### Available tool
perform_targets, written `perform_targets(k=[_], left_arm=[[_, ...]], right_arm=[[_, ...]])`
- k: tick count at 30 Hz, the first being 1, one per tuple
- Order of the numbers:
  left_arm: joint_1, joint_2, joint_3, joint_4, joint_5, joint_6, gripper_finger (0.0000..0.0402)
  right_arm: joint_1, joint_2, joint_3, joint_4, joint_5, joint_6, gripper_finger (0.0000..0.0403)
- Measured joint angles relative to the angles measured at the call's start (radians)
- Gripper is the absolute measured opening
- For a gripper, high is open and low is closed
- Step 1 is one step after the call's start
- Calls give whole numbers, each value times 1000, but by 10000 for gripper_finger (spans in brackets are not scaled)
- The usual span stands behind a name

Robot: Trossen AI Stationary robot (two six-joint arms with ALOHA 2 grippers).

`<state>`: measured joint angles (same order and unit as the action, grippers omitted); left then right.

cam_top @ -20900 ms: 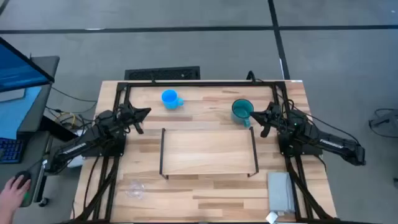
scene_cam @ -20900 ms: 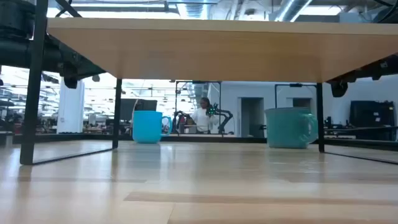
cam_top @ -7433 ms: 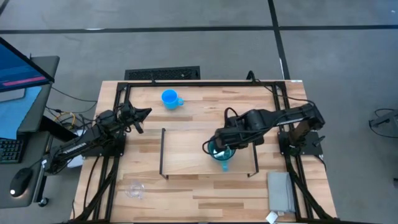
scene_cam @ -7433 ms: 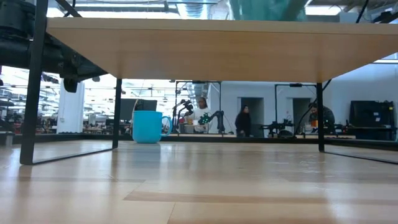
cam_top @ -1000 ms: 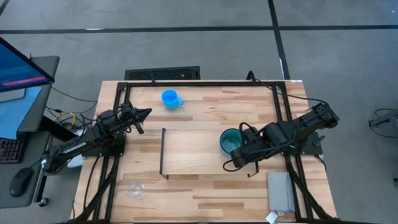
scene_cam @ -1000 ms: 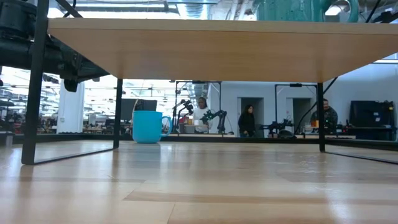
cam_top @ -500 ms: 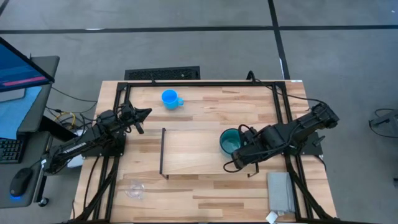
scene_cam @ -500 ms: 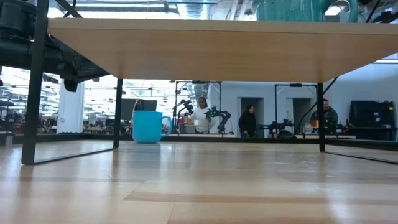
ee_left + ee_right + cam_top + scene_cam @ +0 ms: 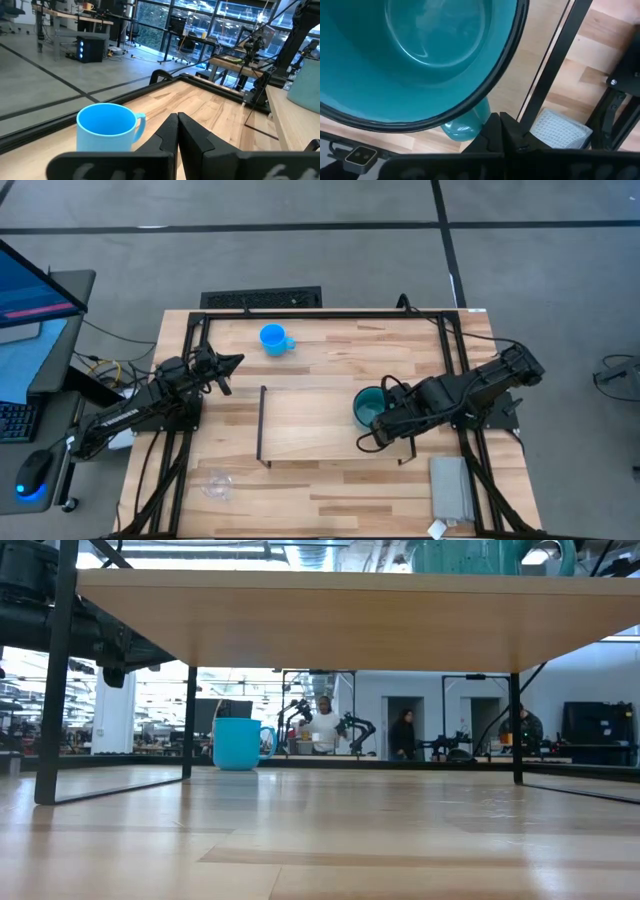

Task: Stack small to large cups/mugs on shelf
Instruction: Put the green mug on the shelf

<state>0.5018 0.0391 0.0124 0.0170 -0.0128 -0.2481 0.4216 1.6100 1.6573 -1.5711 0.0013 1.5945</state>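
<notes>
The teal mug (image 9: 368,408) stands upright by its base on the right part of the shelf board (image 9: 320,425). Its lower part shows above the board in the low view (image 9: 480,555). My right gripper (image 9: 374,432) is shut just on the near side of the mug, by its handle. The blue mug (image 9: 273,338) stands on the tabletop at the far left, and also shows in the low view (image 9: 238,743). My left gripper (image 9: 232,360) is shut and waits near the blue mug (image 9: 107,127). The clear glass cup (image 9: 215,483) stands at the near left. My right gripper's shut fingers (image 9: 492,127) stand right beside the teal mug's handle (image 9: 465,127), below its rim. I cannot tell whether they touch it. The mug stands upright on the shelf board.
A grey-white pad (image 9: 450,488) lies at the table's near right. The shelf's black wire uprights (image 9: 262,425) (image 9: 410,425) stand at its two ends, the right one close to my right gripper. People show in the room beyond (image 9: 322,725).
</notes>
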Motion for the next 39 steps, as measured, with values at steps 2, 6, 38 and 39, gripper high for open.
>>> perform_targets(k=[2, 6, 38, 39], left_arm=[[0, 0, 0, 0, 0, 0, 0], [0, 0, 0, 0, 0, 0, 0], [0, 0, 0, 0, 1, -1, 0], [0, 0, 0, 0, 1, -1, 0]], right_arm=[[-3, 0, 0, 0, -6, -9, 0], [-5, 0, 0, 0, -31, -24, 0], [-5, 0, 1, 194, -27, -50, 0], [-5, 0, 1, 197, -26, -50, 0]])
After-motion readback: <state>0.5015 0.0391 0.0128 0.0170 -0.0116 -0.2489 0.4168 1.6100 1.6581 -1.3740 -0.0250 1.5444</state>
